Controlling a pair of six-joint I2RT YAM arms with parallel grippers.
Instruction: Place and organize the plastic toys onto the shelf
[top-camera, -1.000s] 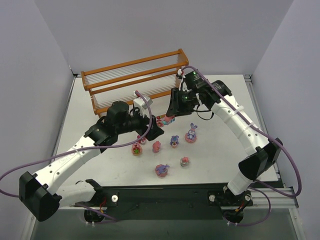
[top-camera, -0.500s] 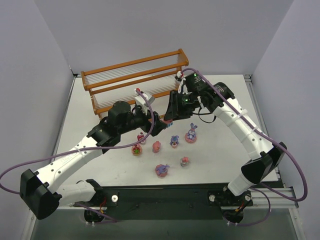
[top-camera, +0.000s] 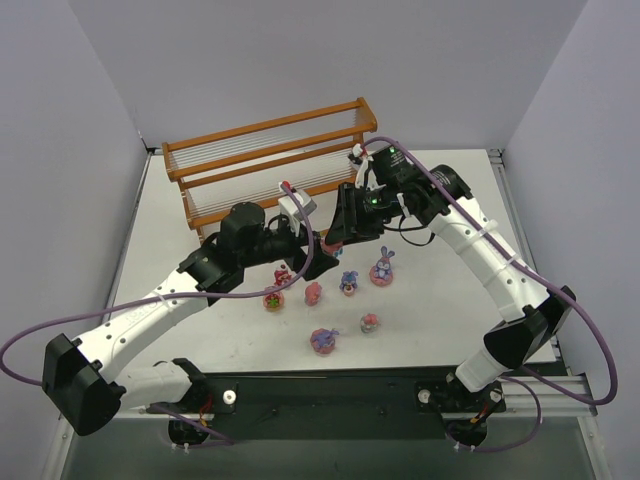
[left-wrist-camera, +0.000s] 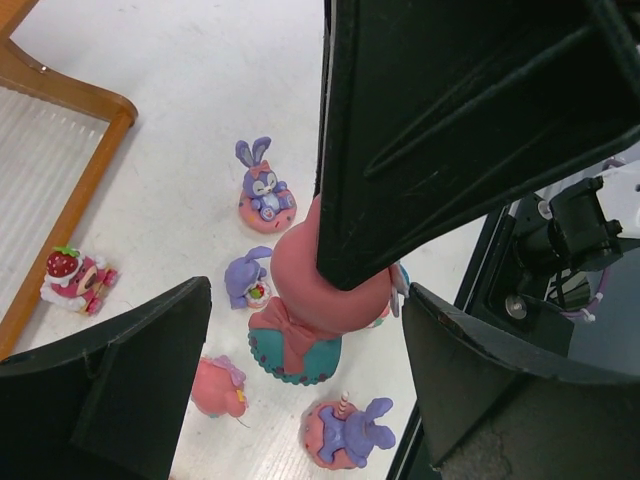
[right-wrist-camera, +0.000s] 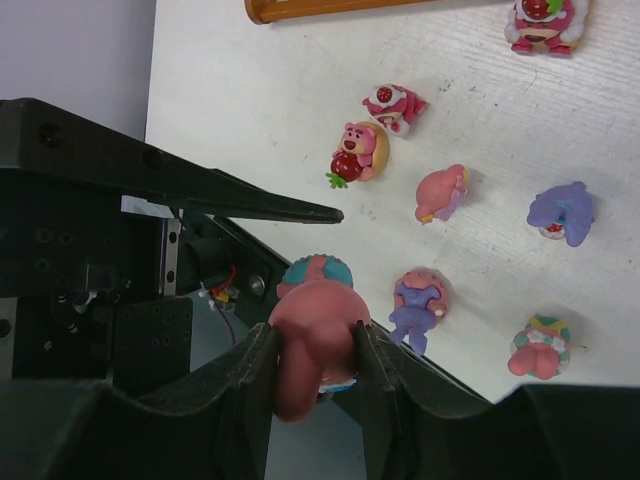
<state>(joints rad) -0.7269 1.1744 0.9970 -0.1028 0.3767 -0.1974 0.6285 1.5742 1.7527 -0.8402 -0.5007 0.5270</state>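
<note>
My right gripper (right-wrist-camera: 312, 365) is shut on a pink plastic toy (right-wrist-camera: 310, 330) with a teal base and holds it above the table. In the top view this gripper (top-camera: 341, 226) hangs in front of the shelf (top-camera: 270, 160). My left gripper (left-wrist-camera: 305, 375) is open. Its fingers (left-wrist-camera: 130, 370) stand wide on either side of the same toy (left-wrist-camera: 300, 345) without touching it. Several more toys stand on the table, among them a purple bunny (top-camera: 382, 270), a small purple one (top-camera: 348, 282) and a pink one (top-camera: 313, 292).
The orange-brown shelf stands at the back left, its frame corner (left-wrist-camera: 95, 180) showing in the left wrist view. A strawberry toy (left-wrist-camera: 75, 278) lies close to that frame. The two grippers overlap above the toy cluster. White walls enclose the table.
My left gripper has moved right and up to the right gripper and narrowed slightly. The right gripper has shifted a little left with the pink toy in it.
</note>
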